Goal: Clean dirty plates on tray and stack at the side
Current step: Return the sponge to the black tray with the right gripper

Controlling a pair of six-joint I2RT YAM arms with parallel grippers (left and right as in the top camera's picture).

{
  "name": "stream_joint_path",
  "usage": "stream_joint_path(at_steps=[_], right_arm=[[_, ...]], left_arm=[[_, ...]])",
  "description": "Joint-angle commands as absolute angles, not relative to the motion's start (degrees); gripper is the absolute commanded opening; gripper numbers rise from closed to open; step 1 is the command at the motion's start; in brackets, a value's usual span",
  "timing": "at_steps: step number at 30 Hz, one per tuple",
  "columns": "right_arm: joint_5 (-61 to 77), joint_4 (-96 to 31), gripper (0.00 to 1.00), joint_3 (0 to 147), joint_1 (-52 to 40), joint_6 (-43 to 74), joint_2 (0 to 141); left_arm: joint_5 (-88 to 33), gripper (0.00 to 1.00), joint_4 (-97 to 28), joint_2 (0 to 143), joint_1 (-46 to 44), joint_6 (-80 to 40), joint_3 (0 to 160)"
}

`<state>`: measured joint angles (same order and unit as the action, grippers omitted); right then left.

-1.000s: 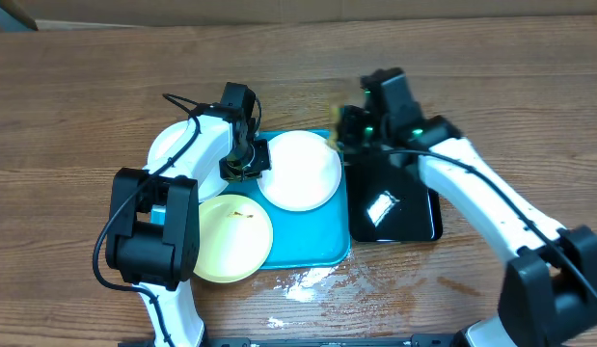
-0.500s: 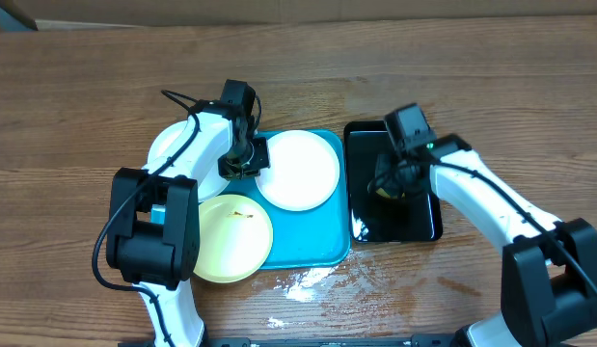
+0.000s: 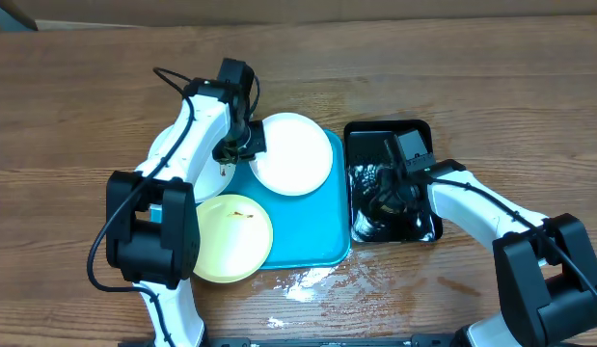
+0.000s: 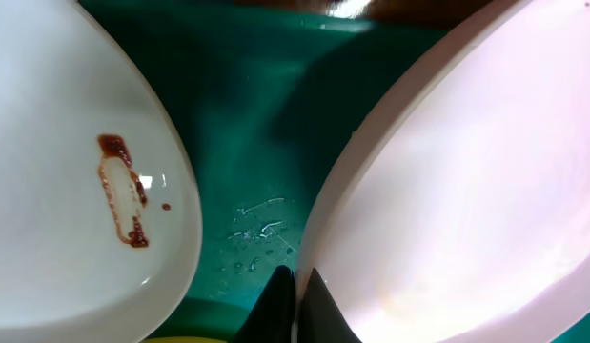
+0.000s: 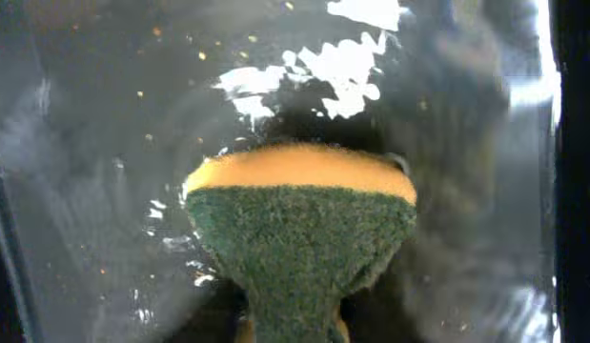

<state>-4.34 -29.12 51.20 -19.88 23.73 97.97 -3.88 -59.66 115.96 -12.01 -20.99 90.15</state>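
My left gripper point(image 3: 238, 146) point(image 4: 296, 292) is shut on the left rim of a clean-looking white plate point(image 3: 293, 154) point(image 4: 466, 181), held tilted over the back of the blue tray point(image 3: 312, 226) point(image 4: 256, 124). A second white plate point(image 3: 168, 145) point(image 4: 75, 143) with a red sauce smear lies left of it. On the tray's front left corner rests a yellow plate point(image 3: 230, 239). Inside the black water basin point(image 3: 419, 130) point(image 5: 85, 143), my right gripper point(image 3: 388, 196) point(image 5: 293, 329) is opening around a green and yellow sponge point(image 5: 304, 229), dipped in the water.
Spilled water and white flecks point(image 3: 303, 284) lie on the wooden table in front of the tray. The basin stands directly against the tray's right edge.
My right gripper swung from above the tray's back right corner down into the basin with the sponge. The left gripper shifted the white plate slightly toward the back.
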Motion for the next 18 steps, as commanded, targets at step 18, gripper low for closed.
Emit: stream_joint_path(at_steps=[18], right_arm=[[-2.3,-49.1,0.89,64.2,-18.0,23.5,95.6]], left_arm=[[-2.3,0.04,-65.8,117.0,-12.1,-21.2,99.9]])
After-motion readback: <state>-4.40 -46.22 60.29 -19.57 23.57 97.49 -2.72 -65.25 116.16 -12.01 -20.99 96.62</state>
